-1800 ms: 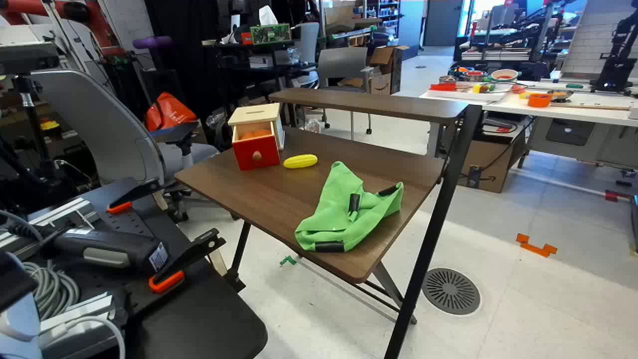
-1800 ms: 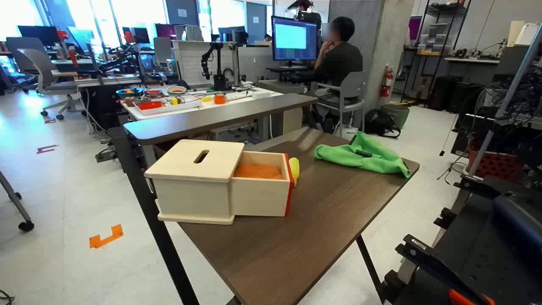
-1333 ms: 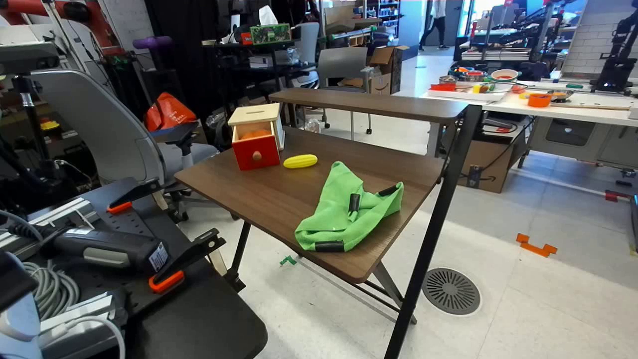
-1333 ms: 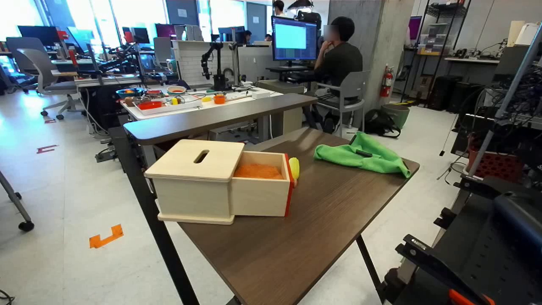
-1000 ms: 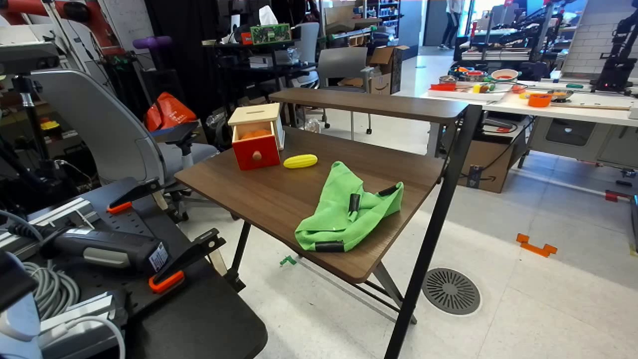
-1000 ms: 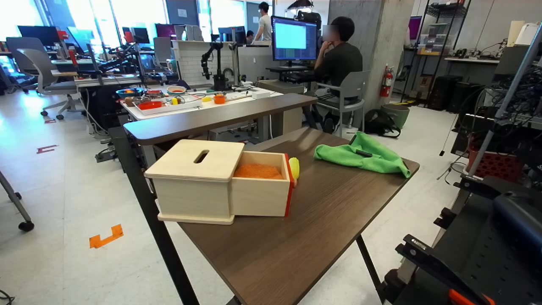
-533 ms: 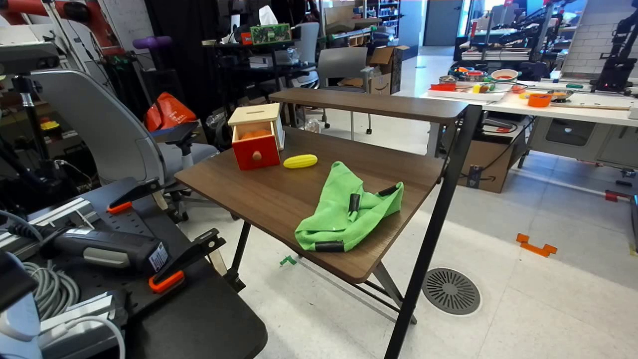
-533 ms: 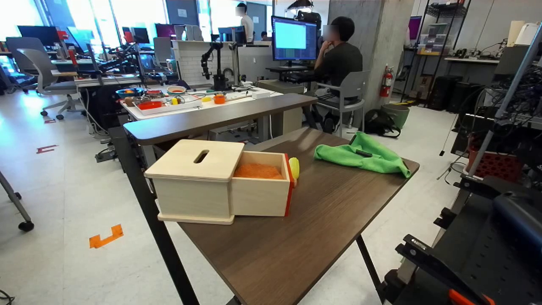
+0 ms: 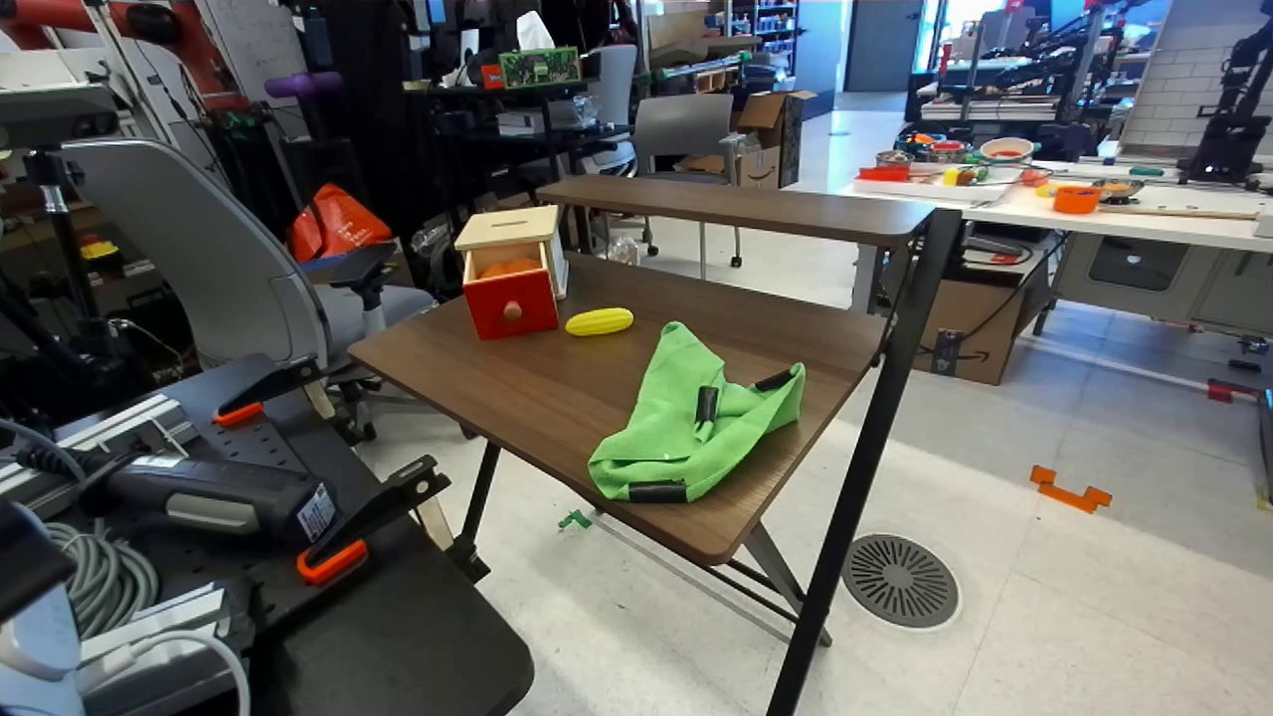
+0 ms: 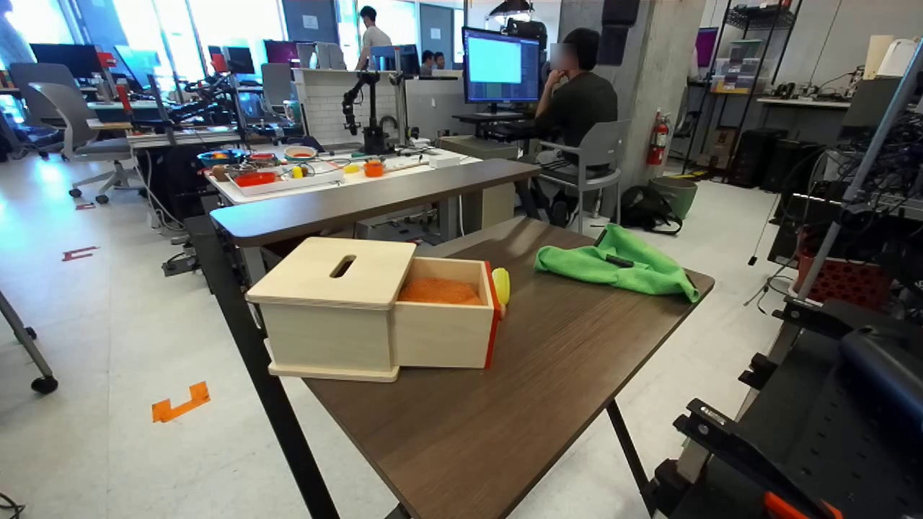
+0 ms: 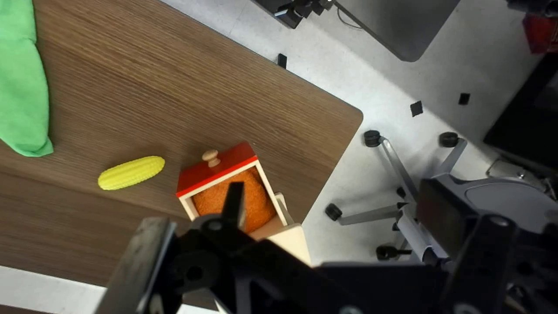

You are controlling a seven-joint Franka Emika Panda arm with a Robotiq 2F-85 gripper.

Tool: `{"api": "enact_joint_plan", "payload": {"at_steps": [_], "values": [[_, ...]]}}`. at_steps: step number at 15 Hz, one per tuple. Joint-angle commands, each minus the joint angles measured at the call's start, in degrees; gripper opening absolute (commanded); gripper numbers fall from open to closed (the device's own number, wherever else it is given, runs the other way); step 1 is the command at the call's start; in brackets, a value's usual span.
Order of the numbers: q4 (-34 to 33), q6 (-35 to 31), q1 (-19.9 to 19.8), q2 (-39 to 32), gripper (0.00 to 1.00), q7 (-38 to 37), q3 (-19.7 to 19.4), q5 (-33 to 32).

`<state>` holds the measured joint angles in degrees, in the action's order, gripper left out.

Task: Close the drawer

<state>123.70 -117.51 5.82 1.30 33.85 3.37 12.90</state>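
The drawer is pulled well out of its tan wooden box. Its red front [image 9: 537, 303] with a round wooden knob shows in an exterior view, its tan side wall [image 10: 443, 339] in an exterior view. The box [image 10: 306, 274] stands on the brown table [image 9: 557, 398]. An orange fuzzy thing [image 10: 440, 290] lies inside the drawer, also seen in the wrist view [image 11: 259, 203]. My gripper [image 11: 333, 192] is open and empty in the wrist view, high above the table; its left finger [image 11: 233, 196] overlaps the drawer in the picture. Dark shapes at the top of both exterior views may be the gripper.
A yellow corn [image 9: 599, 321] lies on the table beside the drawer's front. A green cloth [image 9: 656, 438] with black patches lies farther off near the table edge. A raised shelf [image 9: 736, 207] runs along one side of the table. A grey chair [image 9: 199, 239] stands near the box.
Dark shapes, possibly my gripper, have come in at the top edge of both exterior views. A person in the background has moved. The drawer, corn and cloth have not moved.
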Motion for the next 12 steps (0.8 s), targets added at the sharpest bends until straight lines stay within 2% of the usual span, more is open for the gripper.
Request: {"api": "enact_joint_plan", "payload": {"at_steps": [1,6,9,12], "values": [[-0.1,0.2,-0.5,-0.6,1.0,0.9,0.3,0.1],[-0.3,0.2,-0.6,-0.9,1.0,1.9,0.3,0.2],[-0.9,-2.9,-0.2,-3.8,1.0,-2.6,0.8,-5.2],[-3.4,-5.7,-0.3,-10.1,1.0,-5.3,1.2,-10.5]]}}
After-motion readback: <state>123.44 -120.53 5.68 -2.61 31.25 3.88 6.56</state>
